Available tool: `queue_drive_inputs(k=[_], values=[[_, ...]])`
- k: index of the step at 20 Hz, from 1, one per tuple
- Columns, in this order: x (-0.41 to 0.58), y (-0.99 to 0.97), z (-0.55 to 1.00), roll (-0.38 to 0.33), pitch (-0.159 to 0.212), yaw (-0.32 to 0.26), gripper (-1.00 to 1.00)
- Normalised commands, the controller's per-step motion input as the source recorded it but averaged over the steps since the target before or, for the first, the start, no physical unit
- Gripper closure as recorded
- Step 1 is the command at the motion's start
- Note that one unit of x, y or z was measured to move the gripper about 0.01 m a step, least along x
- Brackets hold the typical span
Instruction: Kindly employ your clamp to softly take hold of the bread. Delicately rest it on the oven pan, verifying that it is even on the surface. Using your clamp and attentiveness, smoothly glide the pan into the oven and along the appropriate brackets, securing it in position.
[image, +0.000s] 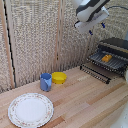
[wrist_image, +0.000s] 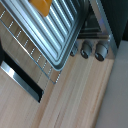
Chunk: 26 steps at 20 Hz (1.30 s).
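The oven (image: 118, 46) stands at the exterior view's right with its door (image: 95, 72) folded down. The oven pan (image: 115, 62) sits in the front opening and sticks partly out. The orange-yellow bread (image: 106, 58) lies on the pan. My gripper (image: 97, 28) hangs high above and to the left of the oven, apart from everything, its fingers spread and empty. The wrist view looks down on the bread (wrist_image: 41, 6) on the ribbed pan (wrist_image: 60, 35), with wire grid (wrist_image: 22, 42) beside it. My fingers do not show there.
A blue cup (image: 45, 81) and a yellow bowl (image: 59, 77) stand near the table's back edge. A patterned white plate (image: 30, 109) lies near the front left. Oven knobs (wrist_image: 88, 49) and the door's black handle (wrist_image: 22, 80) show in the wrist view. A woven screen stands behind.
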Motion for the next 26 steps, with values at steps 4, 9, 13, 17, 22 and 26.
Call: queue_drive_inputs(k=[4,9,13,17,22,26], values=[[-0.034,0.0,-0.28,-0.207,0.168,0.296,-1.0],[-0.143,0.0,-0.21,-0.212,0.252,0.242,-1.0],[-0.154,0.0,-0.21,-0.213,0.26,0.234,-1.0],[-0.135,0.0,-0.24,-0.219,0.243,0.243,-1.0],[-0.022,0.0,-0.41,-0.23,0.161,0.289,-1.0],[0.061,0.0,-0.56,-0.189,0.118,0.295,-1.0]])
